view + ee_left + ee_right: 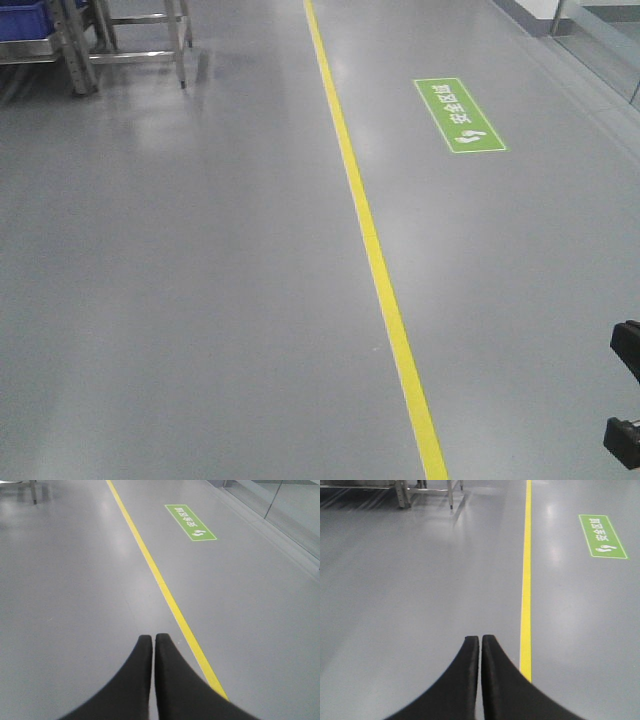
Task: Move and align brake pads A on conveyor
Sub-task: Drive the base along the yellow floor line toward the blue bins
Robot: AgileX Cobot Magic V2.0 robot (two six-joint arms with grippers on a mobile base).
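Your left end effector point(153, 639) and right end effector point(480, 640) are both clenched, tips together. Ahead there's grey floor point(180, 300) with a yellow line point(372, 250) and a green sign point(460, 115).

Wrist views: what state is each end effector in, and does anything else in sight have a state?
Left end effector: shut, holding nothing.
Right end effector: shut, holding nothing.
Blue bin: sitting on the steel rack, contents hidden.
Brake pads A, conveyor: not in view.
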